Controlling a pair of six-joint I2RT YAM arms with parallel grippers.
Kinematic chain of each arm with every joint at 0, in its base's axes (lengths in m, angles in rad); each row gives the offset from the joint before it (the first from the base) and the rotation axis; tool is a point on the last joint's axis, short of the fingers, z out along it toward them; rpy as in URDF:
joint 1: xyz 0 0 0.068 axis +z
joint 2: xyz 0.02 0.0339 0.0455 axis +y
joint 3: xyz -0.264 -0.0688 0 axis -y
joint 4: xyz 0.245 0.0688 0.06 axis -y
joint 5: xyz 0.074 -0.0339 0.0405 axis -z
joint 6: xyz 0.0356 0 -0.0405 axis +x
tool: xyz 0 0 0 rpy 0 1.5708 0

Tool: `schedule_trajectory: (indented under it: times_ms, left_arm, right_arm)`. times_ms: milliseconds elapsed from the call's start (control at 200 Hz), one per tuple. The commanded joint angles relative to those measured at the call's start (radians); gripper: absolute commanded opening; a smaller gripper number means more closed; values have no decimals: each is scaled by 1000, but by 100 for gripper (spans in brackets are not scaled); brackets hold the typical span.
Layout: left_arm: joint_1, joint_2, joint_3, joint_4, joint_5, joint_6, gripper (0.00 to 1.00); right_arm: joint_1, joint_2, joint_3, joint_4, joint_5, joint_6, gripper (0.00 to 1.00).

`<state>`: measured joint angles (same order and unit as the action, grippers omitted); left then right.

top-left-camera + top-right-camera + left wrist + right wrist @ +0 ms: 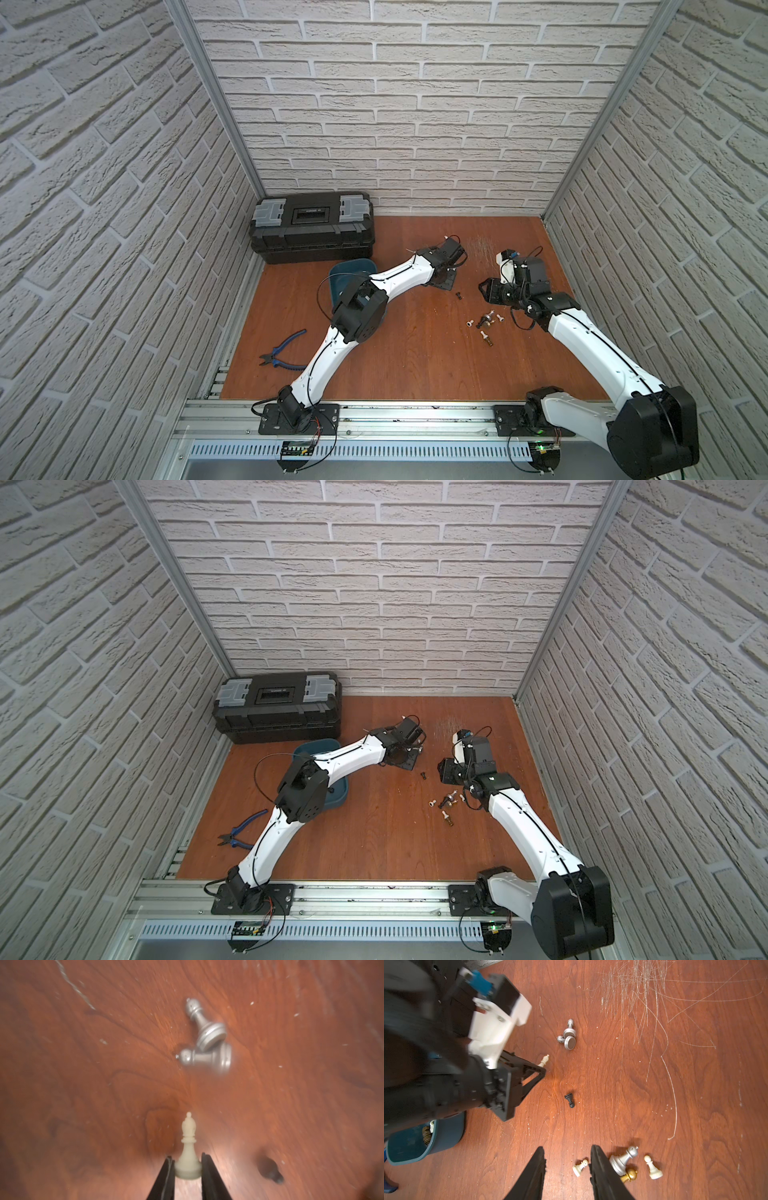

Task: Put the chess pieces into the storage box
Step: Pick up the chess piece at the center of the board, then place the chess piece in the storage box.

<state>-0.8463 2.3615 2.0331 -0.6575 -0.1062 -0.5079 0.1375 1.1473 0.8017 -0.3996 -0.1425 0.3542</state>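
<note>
Pinching the cream matte plastic bishop [188, 1159] by its round base, the left fingers [209, 1178] press in on both sides, and its long axis runs straight out ahead of them, mitre foremost. The shallow teal plastic tub [448, 1136] sits back behind those fingers, under that arm's elbow, so this looks like the left's carry. The right fingers [600, 1172] are spread and empty above the scratched wood-grain bench [654, 1084].

Three silver chess pieces [623, 1160], one black pawn [569, 1100], one storage box [446, 1136], one toolbox [311, 245], one pliers [276, 356].

Chess pieces [448, 800] lie loose beside the right arm [519, 825] — storage box [340, 793] half-hidden under the left elbow [301, 791].
</note>
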Motion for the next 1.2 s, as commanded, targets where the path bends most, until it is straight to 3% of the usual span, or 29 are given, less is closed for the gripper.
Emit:
schedule_trajectory:
  times_ms: [0, 345, 680, 970, 1195]
  left_arm:
    - [0, -140, -67, 31, 2, -6, 23]
    - [22, -543, -512, 5, -106, -68, 24]
    - [154, -896, -970, 25, -113, -152, 26]
    - [252, -874, -1042, 88, -38, -103, 30]
    - [266, -831, -996, 92, -27, -51, 46]
  right_arm:
    - [-4, 26, 5, 31, -33, 14, 40]
    - [24, 170, 56, -8, -41, 4, 40]
    - [114, 299, 105, -22, 51, -32, 40]
    - [177, 363, 165, -13, 98, -10, 40]
    - [206, 441, 222, -75, 169, -98, 44]
